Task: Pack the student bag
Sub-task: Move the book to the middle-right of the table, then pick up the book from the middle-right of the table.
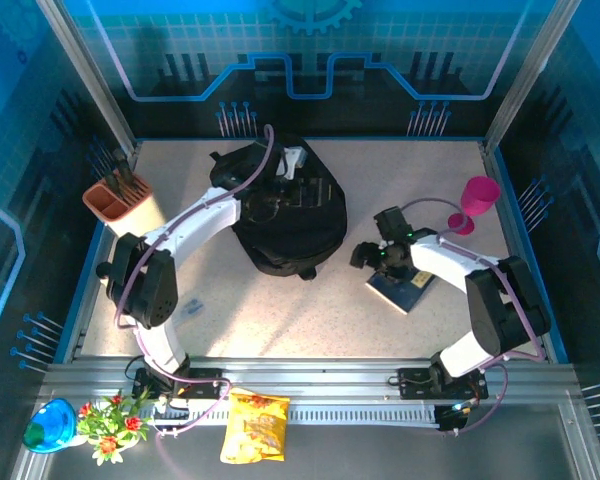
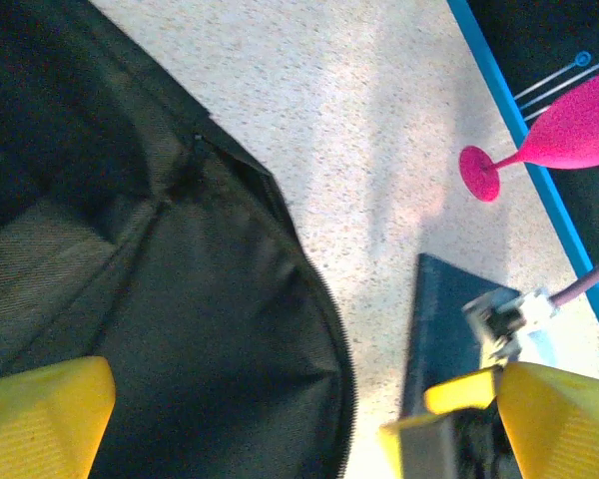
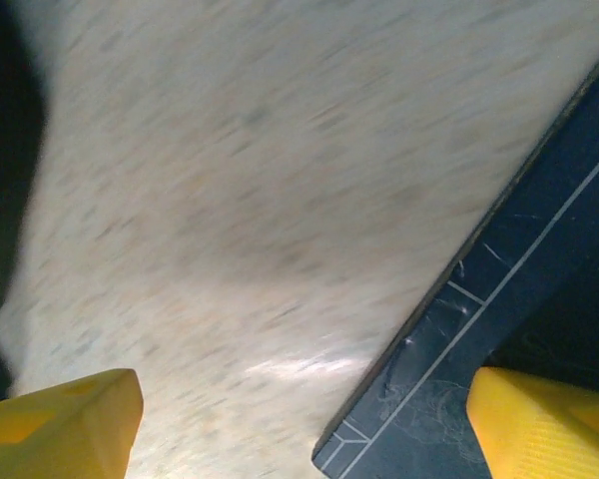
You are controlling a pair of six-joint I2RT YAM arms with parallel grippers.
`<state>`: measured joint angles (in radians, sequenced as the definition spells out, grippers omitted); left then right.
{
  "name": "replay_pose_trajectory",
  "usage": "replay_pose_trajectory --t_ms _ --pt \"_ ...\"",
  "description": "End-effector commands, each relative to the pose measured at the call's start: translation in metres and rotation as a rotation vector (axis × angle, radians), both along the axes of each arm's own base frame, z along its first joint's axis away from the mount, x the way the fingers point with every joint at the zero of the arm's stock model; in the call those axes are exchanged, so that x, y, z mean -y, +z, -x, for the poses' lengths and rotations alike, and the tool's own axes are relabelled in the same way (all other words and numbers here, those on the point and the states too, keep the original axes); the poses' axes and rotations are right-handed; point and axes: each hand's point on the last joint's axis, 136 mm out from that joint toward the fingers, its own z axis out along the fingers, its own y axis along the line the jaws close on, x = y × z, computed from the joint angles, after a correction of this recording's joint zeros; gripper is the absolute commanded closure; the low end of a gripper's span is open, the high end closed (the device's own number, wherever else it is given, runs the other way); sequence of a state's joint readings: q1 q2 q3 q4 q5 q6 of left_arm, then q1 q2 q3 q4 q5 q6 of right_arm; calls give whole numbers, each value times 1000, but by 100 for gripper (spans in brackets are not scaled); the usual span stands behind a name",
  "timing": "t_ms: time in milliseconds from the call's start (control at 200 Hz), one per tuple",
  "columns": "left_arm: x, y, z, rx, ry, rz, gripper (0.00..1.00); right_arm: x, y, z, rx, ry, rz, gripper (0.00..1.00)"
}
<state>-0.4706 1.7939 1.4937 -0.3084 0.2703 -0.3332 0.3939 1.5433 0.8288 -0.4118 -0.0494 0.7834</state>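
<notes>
A yellow snack bag lies on the near rail beside a small bunch of artificial flowers. On the speckled tabletop, the right claw hovers with its fingers apart, one finger over the edge of a dark blue book. Further in, at the tabletop's middle, lies the student bag. The left claw hangs over its black fabric, spread wide. Toward the right rear stands a pink goblet, and at the left rear a brown pen holder.
</notes>
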Motion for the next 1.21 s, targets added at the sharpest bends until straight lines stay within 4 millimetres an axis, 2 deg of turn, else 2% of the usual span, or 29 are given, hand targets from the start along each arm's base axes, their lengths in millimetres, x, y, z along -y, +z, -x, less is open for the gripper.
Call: replay_pose_trajectory --t_ms 0,100,175,285,350,430,550,690,800,935,1086,1201 --pt "26 2 8 -47 -53 33 1 -30 -8 29 -65 42 -95 17" --pt "41 -1 13 -69 -79 8 1 -19 11 19 38 26 -69 18" --pt "52 -4 18 -85 -101 6 1 -4 35 7 135 -1 -51 18" --pt "68 -8 26 -110 -125 9 2 28 59 1 216 -81 -6 18" --pt "80 -14 32 -134 -141 16 4 51 61 5 222 -144 30 19" --pt "96 -25 42 -167 -169 14 5 77 57 15 194 -221 71 19" --pt "119 -43 57 -197 -216 -18 8 105 47 32 134 -312 110 20" --pt "139 -66 73 -226 -262 -81 12 118 32 47 65 -360 134 21" --pt "147 -87 81 -255 -280 -139 17 119 17 57 3 -375 127 24" --pt "151 -112 85 -326 -273 -172 27 116 0 63 -57 -371 113 34" --pt "154 -134 89 -409 -268 -186 40 116 -7 63 -97 -373 116 57" --pt "152 -146 89 -447 -255 -220 45 118 -10 62 -112 -376 131 68"
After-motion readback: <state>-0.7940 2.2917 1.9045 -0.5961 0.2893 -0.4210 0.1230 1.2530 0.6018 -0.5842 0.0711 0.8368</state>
